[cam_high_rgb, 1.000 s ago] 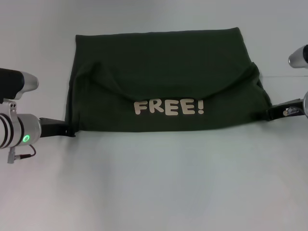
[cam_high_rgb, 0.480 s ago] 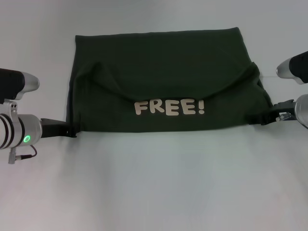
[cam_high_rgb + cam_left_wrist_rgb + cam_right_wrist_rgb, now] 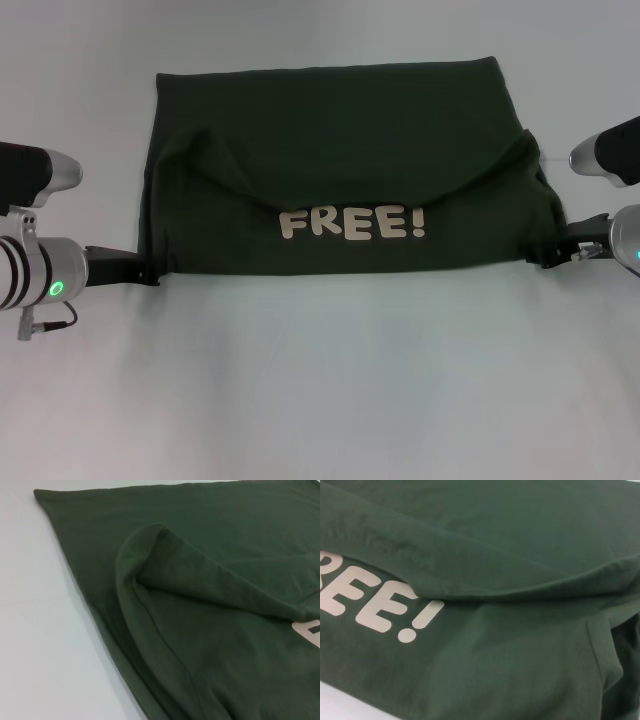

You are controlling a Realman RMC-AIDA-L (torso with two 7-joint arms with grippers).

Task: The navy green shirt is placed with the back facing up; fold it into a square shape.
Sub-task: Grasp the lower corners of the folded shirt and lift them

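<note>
The navy green shirt (image 3: 340, 170) is laid flat on the white table (image 3: 320, 380), folded once, with white letters (image 3: 352, 222) seen on top. Each near corner is met by a gripper, left gripper (image 3: 148, 270) and right gripper (image 3: 550, 255), but whether the cloth is pinched cannot be told. If one corner is lifted sooner or slips free, the fold could be pulled crooked.

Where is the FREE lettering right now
In the head view, the FREE! lettering sits near the navy green shirt's front edge, roughly midway between both grippers.

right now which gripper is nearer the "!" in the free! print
Right. The right gripper sits at the navy green shirt's near right corner, closer to the "!"; the left gripper is at the opposite corner.
</note>
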